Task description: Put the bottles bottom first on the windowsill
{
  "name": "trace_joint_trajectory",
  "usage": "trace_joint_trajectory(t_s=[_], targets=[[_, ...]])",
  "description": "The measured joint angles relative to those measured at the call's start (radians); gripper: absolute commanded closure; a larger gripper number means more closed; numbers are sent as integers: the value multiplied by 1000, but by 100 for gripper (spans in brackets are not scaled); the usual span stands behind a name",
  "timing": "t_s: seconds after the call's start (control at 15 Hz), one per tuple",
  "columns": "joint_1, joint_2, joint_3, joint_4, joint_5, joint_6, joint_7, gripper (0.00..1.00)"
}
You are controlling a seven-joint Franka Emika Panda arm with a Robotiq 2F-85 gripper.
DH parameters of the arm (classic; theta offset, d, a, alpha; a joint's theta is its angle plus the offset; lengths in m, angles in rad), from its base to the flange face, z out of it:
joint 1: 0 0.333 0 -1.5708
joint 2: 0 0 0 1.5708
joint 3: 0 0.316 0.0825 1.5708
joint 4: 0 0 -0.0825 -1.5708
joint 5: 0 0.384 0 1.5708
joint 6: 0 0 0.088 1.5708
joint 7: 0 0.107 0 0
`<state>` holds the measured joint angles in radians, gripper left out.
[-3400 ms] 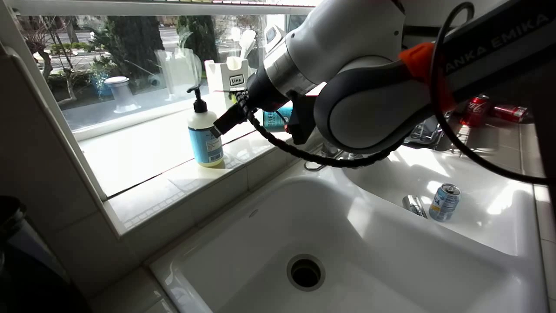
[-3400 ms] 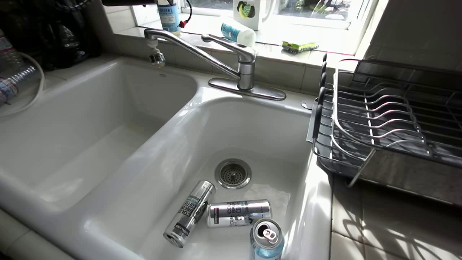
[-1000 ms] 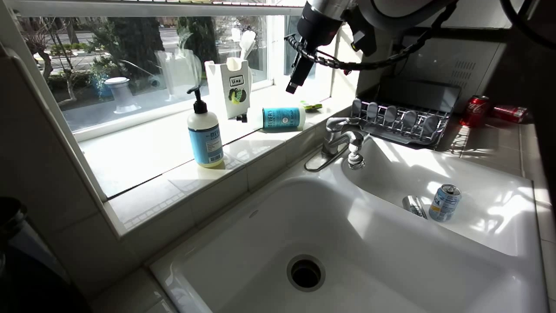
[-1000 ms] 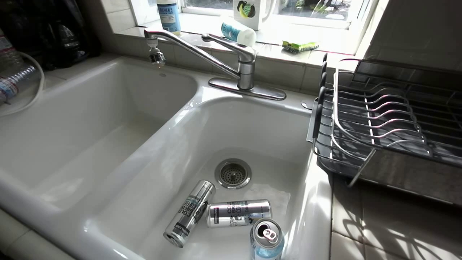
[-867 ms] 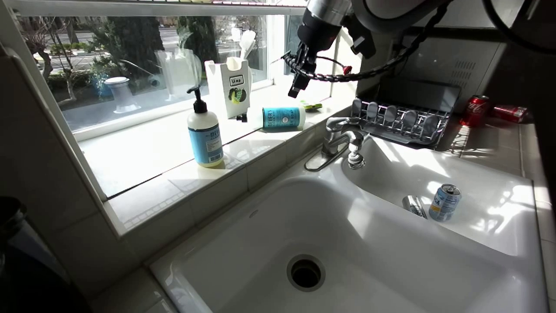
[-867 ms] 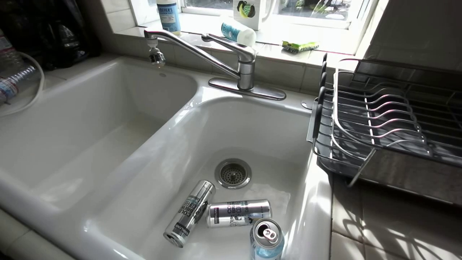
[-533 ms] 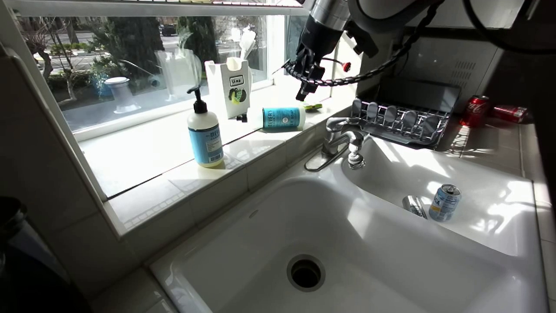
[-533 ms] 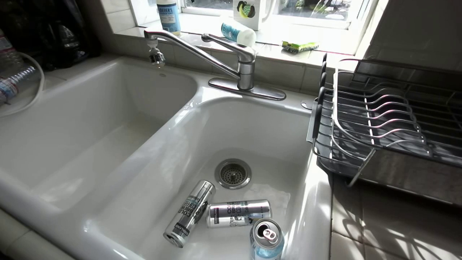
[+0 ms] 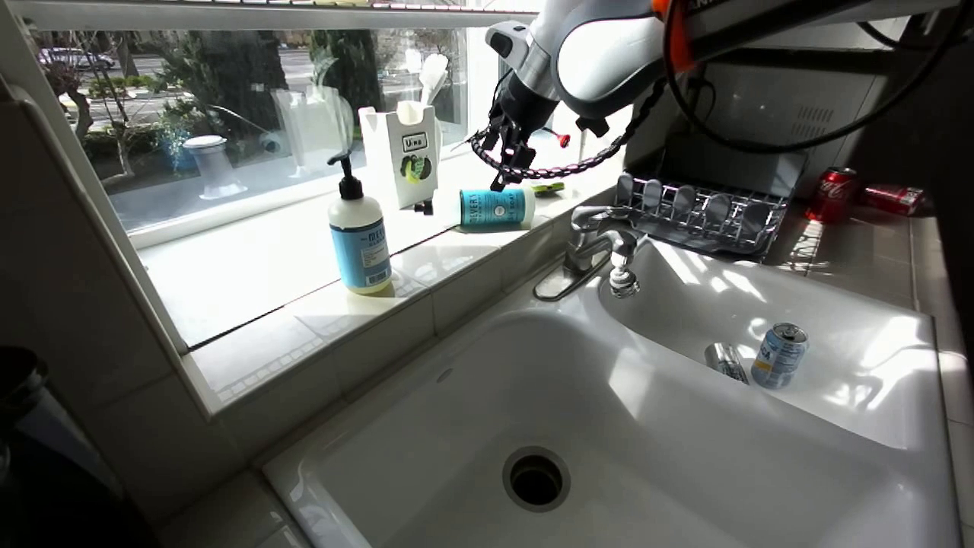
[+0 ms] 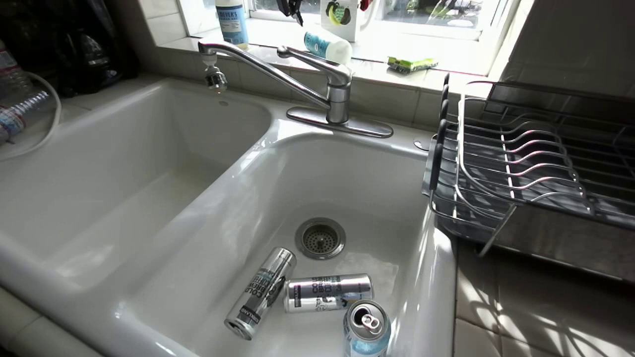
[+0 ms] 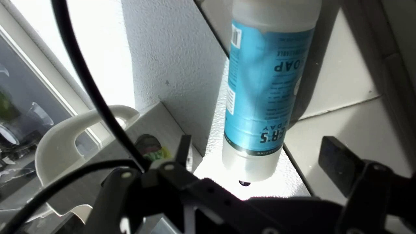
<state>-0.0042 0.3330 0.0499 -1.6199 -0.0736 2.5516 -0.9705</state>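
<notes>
One pump bottle [image 9: 360,247] upright on windowsill [image 9: 422,266] | one teal-labelled bottle [image 9: 498,207] on its side, same windowsill, near faucet [image 9: 580,255] | jaws spread wide above teal-labelled bottle | one can [image 9: 778,358] upright in sink [image 9: 456,403]

White sink [image 10: 357,171] with three cans [image 10: 328,297] (one upright), dish rack [image 10: 536,171] beside.

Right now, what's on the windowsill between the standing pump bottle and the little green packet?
Another bottle, lying on its side; both exterior views show it there. Farther back, nearer the window, stands a white jug.
</notes>
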Motion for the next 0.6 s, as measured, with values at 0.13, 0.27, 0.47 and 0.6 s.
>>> trace_joint_trajectory(t_s=[0.13,0.27,0.47,0.6], targets=[[-23,33,15,6,19,23,-29,0],[-23,34,15,7,18,23,-28,0],[-22,28,17,10,18,23,-27,0],[-22,28,17,11,18,17,-24,0]])
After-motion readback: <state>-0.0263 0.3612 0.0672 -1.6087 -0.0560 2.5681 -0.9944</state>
